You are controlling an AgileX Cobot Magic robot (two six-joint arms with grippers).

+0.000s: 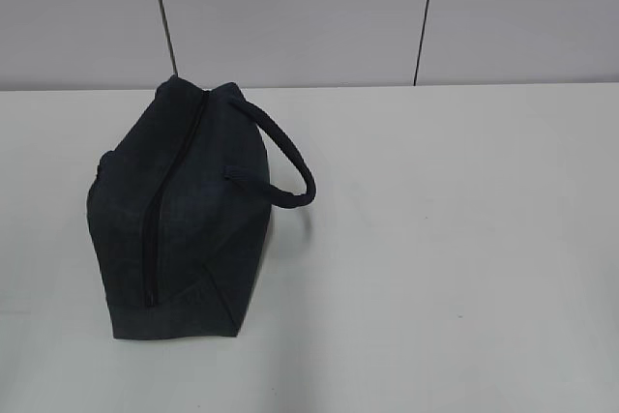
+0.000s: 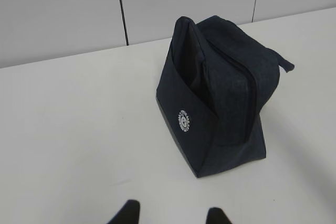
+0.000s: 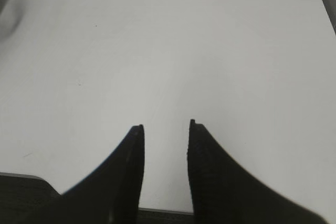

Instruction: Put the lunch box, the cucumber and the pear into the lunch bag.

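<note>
Left gripper (image 2: 170,214): fingertips parted by a narrow gap, holding nothing, above the table short of the lunch bag.
Right gripper (image 3: 165,129): fingers (image 3: 128,171) parted by a narrow gap, holding nothing, over bare tabletop.
Table (image 1: 464,268): white, matte, plain.
Lunch bag (image 1: 179,215): dark navy, zipper (image 1: 164,210) closed along its top, white round emblem (image 2: 184,121) on one side, handle (image 1: 290,166) looped to its right.
Wall (image 1: 290,12): beyond the bag, pale grey panels, dark vertical seams.

A plain white table (image 1: 464,268) is sitting against a pale grey panelled wall (image 1: 290,16), dark vertical seams (image 1: 162,12) dividing the panels.
</note>
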